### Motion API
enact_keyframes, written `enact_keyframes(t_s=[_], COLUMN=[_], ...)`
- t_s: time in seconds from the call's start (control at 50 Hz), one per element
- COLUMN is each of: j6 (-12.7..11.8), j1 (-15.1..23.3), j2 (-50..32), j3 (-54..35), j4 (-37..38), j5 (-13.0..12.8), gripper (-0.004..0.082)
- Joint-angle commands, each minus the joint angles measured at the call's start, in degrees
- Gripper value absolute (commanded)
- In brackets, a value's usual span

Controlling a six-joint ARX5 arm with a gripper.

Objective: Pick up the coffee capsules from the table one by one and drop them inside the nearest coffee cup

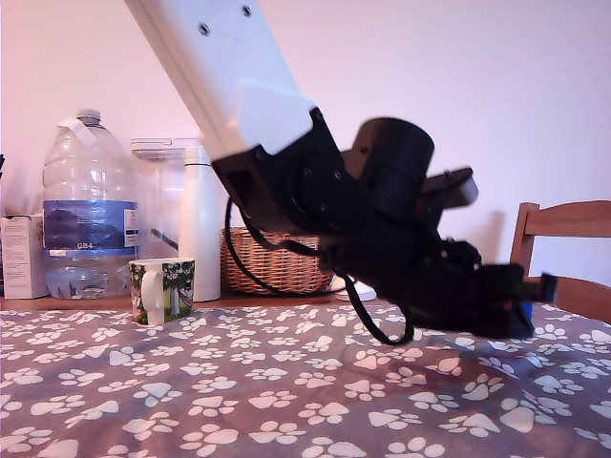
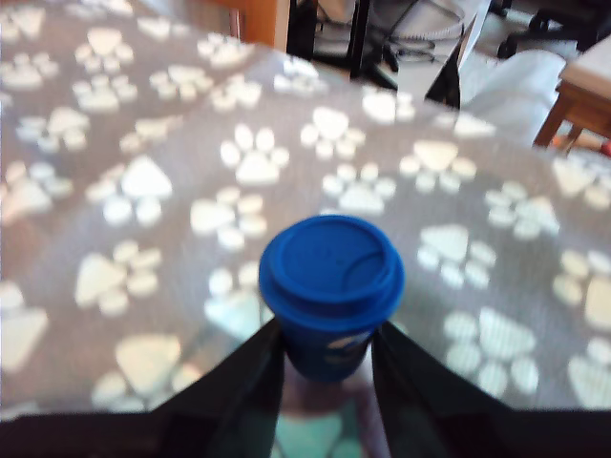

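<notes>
Jaws clamp our capsule [image 2: 330, 291] by its tapered body, under the rim; we judge it light, stiff, smooth plastic, likely slippery.

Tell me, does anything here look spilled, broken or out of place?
Nothing stands out. The end effector holds a blue capsule above the paw-print cloth, and the mug stands upright and apart, by the bottles.

Exterior view: low, near table [image 1: 191, 401] level, facing the wall. Wrist view: close, looking down over the claw [image 2: 326, 358]. Shared: paw-print cloth [image 2: 143, 191].
</notes>
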Motion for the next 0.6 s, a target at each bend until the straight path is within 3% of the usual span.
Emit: enact_keyframes(t_s=[0.0, 0.24, 0.58], j6=[0.24, 0.24, 0.20], j1=[0.22, 0.79, 1.95], j2=[-3.48, -7.93, -15.65], j3=[-2.14, -7.32, -14.95], j4=[0.83, 3.74, 4.96], j5=[-0.48, -1.99, -7.50], gripper=[0.0084, 0.0084, 0.0084])
